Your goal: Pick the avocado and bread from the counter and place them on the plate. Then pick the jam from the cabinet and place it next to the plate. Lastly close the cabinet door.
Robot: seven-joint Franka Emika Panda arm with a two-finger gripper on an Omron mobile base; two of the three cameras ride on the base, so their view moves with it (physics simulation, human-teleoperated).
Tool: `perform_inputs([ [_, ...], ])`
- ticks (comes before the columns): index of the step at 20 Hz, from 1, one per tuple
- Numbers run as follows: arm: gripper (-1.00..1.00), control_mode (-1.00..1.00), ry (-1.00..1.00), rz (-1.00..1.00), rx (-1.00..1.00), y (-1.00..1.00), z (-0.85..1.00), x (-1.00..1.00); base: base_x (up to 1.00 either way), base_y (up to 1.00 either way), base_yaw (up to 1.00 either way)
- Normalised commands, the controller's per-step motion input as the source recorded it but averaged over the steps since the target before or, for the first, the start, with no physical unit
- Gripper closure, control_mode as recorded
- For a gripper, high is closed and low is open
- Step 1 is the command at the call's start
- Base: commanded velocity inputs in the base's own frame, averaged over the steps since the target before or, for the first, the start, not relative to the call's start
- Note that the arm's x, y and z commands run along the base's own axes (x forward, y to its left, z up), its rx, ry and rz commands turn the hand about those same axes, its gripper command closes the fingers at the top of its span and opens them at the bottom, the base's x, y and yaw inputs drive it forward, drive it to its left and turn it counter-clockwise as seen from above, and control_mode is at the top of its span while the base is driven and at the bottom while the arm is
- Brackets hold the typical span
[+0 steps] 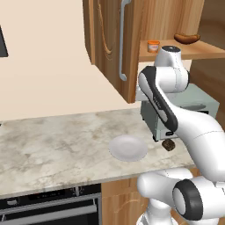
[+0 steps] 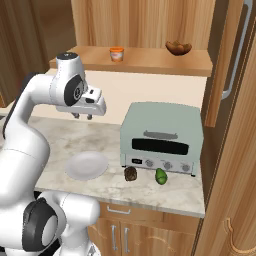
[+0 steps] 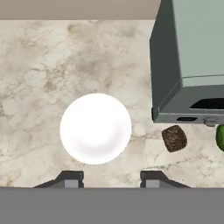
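The plate [image 2: 86, 166] lies bare on the desk [image 1: 52, 145], left of the toaster oven [image 2: 162, 137]; the bread [image 2: 131, 173] and the avocado [image 2: 160, 176] sit on the desk just in front of that oven, the bread nearer the plate. The jam [image 2: 116, 54] stands on the shelf of the open cabinet [image 2: 145, 60] above the oven, with a brown bowl [image 2: 178, 48] to its right. The hand [image 2: 83, 116] hangs above the plate, left of the oven, fingers spread wide and holding nothing.

The bare plate [image 1: 128, 148] lies on the counter [image 1: 52, 145], near the bread [image 1: 168, 144] by the toaster oven [image 1: 193, 105].
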Motion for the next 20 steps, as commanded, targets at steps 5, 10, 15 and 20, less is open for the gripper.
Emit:
perform_inputs([
  [5,-1.0,-1.0,0.0,0.0,0.0,-0.04,-0.07,0.0,0.0,0.0,0.0],
  [10,-1.0,-1.0,0.0,0.01,-0.02,-0.09,-0.1,0.0,0.0,0.0,0.0],
  [15,-1.0,-1.0,0.0,0.01,0.0,-0.15,-0.11,0.0,0.0,0.0,0.0],
  [20,-1.0,-1.0,0.01,0.01,0.0,-0.21,-0.15,0.0,0.0,0.0,0.0],
])
